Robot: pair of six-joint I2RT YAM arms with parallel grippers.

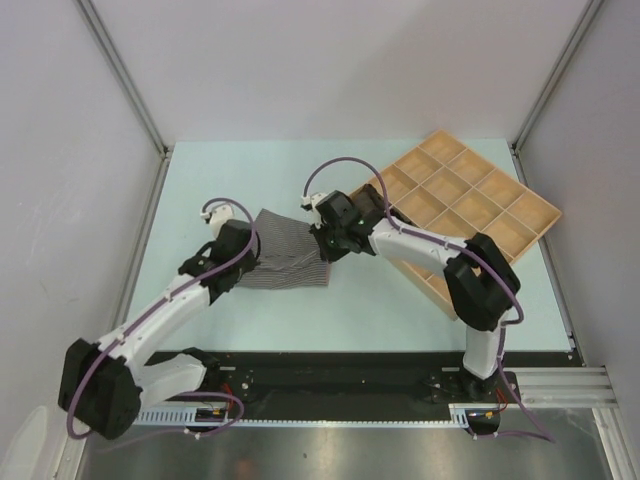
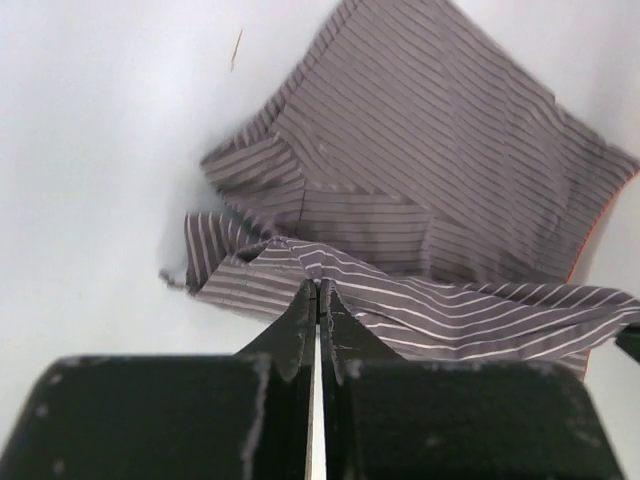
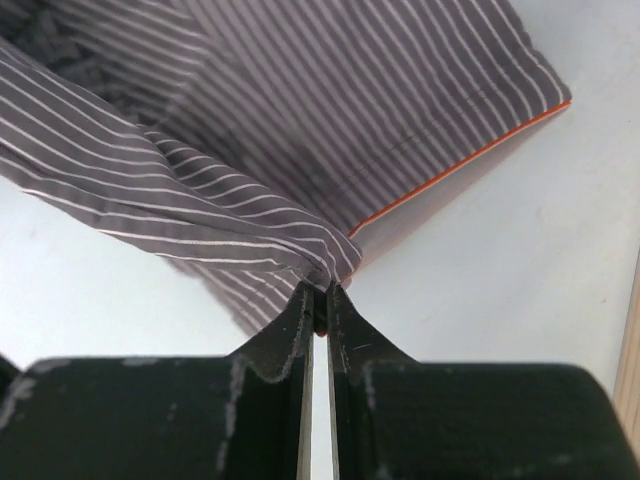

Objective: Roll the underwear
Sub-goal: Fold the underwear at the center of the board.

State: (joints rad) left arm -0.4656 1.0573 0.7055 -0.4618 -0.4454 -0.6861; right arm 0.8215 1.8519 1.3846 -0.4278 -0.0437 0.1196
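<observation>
Jaws of the left gripper [image 2: 318, 290] are pressed together with only a thin slit between them, and they pinch a bunched fold of the underwear [image 2: 430, 170]. Jaws of the right gripper [image 3: 322, 292] are closed in the same way, and they nip another gathered corner of the same cloth, just beside its orange edge [image 3: 460, 160].

Only one piece of underwear shows outside the tray. It is grey with thin pale stripes. It lies near the middle of the counter [image 1: 400, 310], a little toward the left edge and about halfway between the far edge and the near edge. The left gripper holds its left side and the right gripper holds its right side, so the cloth spreads between the two. In the wrist views a folded band of cloth runs from one gripper to the other, and behind this band the rest of the cloth lies mostly flat on the counter, with some creases.

A wooden tray [image 1: 548, 212] with many square compartments sits toward the far right corner, turned diagonally to the edges. The right arm reaches over the tray's left side.
</observation>
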